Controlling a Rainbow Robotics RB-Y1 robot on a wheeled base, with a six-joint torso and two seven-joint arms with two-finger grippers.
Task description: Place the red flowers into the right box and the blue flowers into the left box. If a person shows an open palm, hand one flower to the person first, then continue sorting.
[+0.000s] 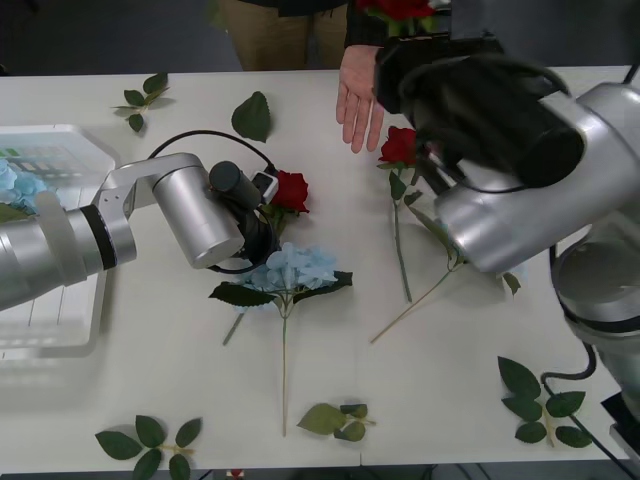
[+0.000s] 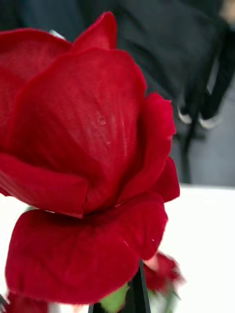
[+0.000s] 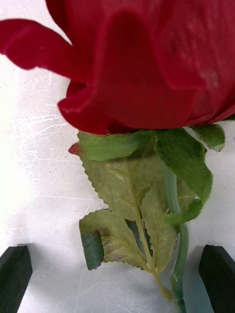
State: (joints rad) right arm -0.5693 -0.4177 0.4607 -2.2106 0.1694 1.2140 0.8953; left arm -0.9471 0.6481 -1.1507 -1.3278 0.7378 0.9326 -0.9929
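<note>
My right gripper (image 1: pixel 405 35) is raised at the table's far edge, shut on a red flower (image 1: pixel 400 8) whose bloom (image 2: pixel 83 161) sits close before the wrist camera. Just left of it a person holds an open palm (image 1: pixel 358 100) over the table. My left gripper (image 1: pixel 272 205) is open, its black fingers (image 3: pixel 14 274) on either side of the stem of another red flower (image 1: pixel 290 190) (image 3: pixel 147 58) lying on the table. A third red flower (image 1: pixel 400 147) and a blue flower (image 1: pixel 295 268) lie mid-table. The left box (image 1: pixel 60 140) holds blue flowers (image 1: pixel 15 185). The right box is out of view.
Loose green leaf sprigs lie at the far left (image 1: pixel 140 95), near the palm (image 1: pixel 252 115), and along the near edge (image 1: pixel 150 440) (image 1: pixel 340 420) (image 1: pixel 540 400). The stem (image 1: pixel 420 300) of another blue flower lies slanted right of centre. The person's tan trousers (image 1: pixel 280 35) stand behind the table.
</note>
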